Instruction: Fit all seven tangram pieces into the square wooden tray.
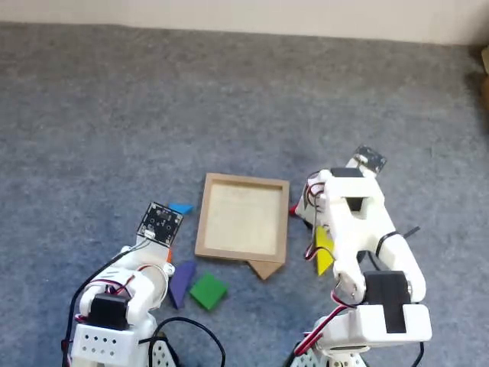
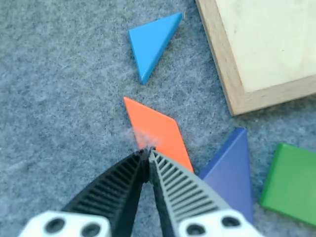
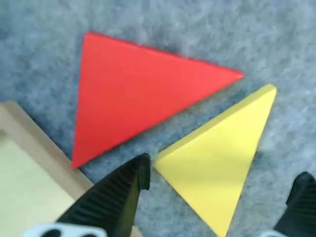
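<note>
Tray (image 1: 243, 181) is lying on grey carpet (image 1: 229, 99) between your arms. Blue triangle (image 2: 150, 43), orange piece (image 2: 158, 131), purple triangle (image 2: 229, 173) and green square (image 2: 291, 182) are lying to its left, tan triangle (image 1: 265, 267) touching its near edge, red triangle (image 3: 133, 94) and yellow triangle (image 3: 217, 148) to its right. Your left gripper (image 2: 148, 151) is sitting shut at the orange piece's edge; your right gripper (image 3: 222, 178) is gaping wide over the yellow triangle, gripping nothing.
</note>
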Tool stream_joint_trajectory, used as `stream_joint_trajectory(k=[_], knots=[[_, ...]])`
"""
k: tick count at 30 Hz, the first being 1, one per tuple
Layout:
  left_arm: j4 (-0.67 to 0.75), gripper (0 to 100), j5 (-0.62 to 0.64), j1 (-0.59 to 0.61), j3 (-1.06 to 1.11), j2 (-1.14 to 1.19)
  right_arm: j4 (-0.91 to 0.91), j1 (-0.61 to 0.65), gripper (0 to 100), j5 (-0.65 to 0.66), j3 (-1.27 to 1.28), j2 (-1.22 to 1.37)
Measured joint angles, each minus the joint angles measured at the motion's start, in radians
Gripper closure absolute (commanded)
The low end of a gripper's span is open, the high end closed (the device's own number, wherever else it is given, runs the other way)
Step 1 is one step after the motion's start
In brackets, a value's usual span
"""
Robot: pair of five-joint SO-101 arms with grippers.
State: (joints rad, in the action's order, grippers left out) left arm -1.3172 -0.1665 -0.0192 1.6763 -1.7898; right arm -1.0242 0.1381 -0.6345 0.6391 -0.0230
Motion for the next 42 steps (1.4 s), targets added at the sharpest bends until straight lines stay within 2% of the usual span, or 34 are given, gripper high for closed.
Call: stream_joint_trajectory(k=[15,23,29,36,42], knots=[[0.0,100,0.0,0.0,0.0,0.0,0.0,0.0,58.5,-0.04,0.0,0.0],[0.0,100,0.0,0.0,0.0,0.0,0.141,0.0,58.5,-0.04,0.101,-0.006],[0.0,100,0.0,0.0,0.0,0.0,0.157,-0.006,58.5,-0.04,0.123,-0.02],[0.0,100,0.0,0.0,0.0,0.0,0.152,-0.006,74.6,-0.04,0.123,-0.02],[0.0,100,0.0,0.0,0.0,0.0,0.14,-0.015,75.1,-0.04,0.123,-0.021]])
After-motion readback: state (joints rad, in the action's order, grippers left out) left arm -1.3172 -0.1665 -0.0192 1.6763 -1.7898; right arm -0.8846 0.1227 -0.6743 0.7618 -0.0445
